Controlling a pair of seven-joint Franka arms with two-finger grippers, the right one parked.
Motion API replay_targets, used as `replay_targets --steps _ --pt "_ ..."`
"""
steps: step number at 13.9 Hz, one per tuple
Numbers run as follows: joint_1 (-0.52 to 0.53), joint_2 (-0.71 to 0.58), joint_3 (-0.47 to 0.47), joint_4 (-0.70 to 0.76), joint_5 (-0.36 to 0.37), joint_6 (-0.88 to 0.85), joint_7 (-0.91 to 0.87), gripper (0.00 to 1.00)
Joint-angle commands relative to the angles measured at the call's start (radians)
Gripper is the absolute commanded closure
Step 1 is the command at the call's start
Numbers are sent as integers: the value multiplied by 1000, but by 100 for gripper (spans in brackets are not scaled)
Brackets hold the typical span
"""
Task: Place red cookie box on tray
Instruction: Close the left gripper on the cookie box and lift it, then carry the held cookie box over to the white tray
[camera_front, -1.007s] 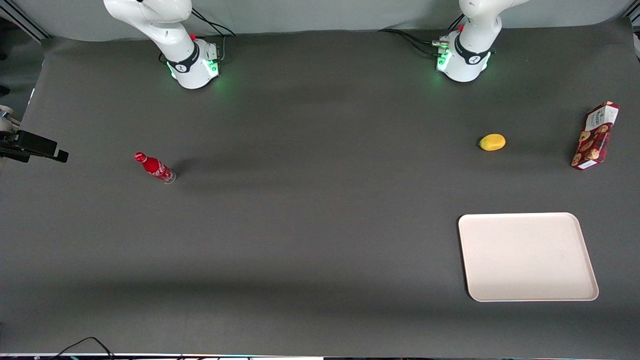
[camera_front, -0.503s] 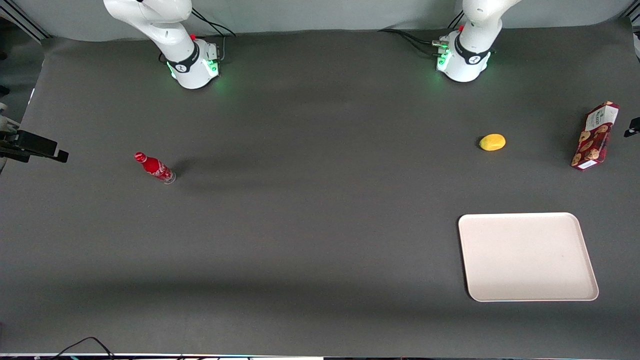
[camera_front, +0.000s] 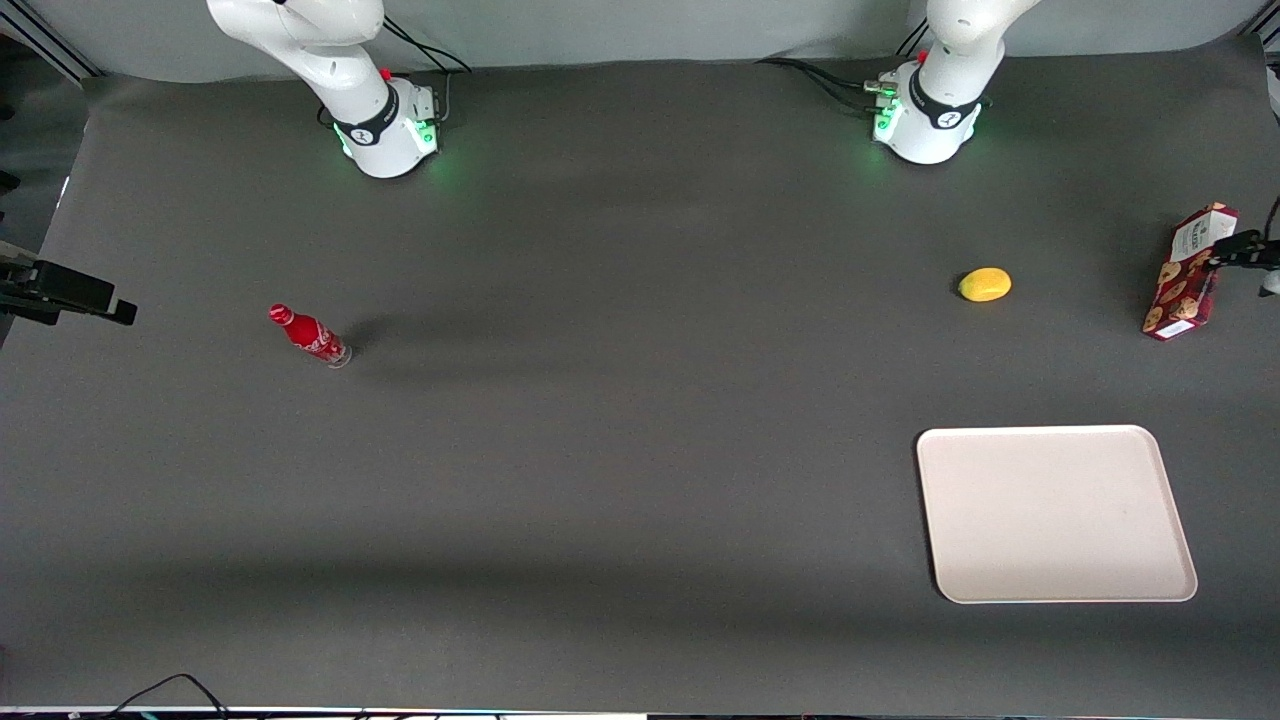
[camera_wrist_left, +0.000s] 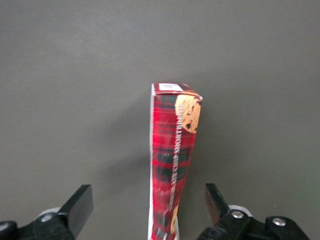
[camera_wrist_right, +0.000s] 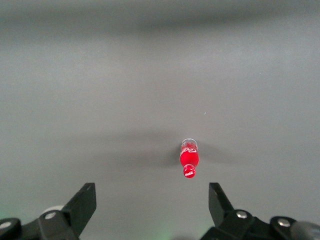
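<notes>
The red cookie box (camera_front: 1180, 290) stands on its narrow side on the dark table at the working arm's end, farther from the front camera than the tray. The left wrist view shows its plaid edge (camera_wrist_left: 175, 155) between the two fingers, apart from both. My left gripper (camera_front: 1236, 250) is open, just above the box's upper part; in the left wrist view the gripper (camera_wrist_left: 148, 200) straddles the box. The cream-white tray (camera_front: 1055, 515) lies flat and bare, nearer to the front camera than the box.
A yellow lemon-like fruit (camera_front: 985, 284) lies beside the box, toward the table's middle. A small red soda bottle (camera_front: 310, 336) stands toward the parked arm's end and shows in the right wrist view (camera_wrist_right: 189, 159). Two robot bases stand at the table's back edge.
My left gripper has come into the front view from the working arm's end and moved over the cookie box. The box, tray, fruit and bottle have not moved.
</notes>
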Motion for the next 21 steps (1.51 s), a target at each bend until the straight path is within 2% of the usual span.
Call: replay_targets --steps 1,5,10,11,13,15,19,21 --pt "26 -13 -13 -75 -5 84 63 0" --pt "66 8 -13 -74 -5 93 135 0" --pt "84 44 -13 -81 -18 113 134 0" --pt "81 38 -15 -81 -19 112 134 11" --pt "80 33 -15 -77 -21 99 127 52" --pt "80 31 -15 -75 -21 89 125 100" --pt "74 28 -19 -68 -19 79 125 100" --pt "45 -4 -21 -19 -19 44 122 100"
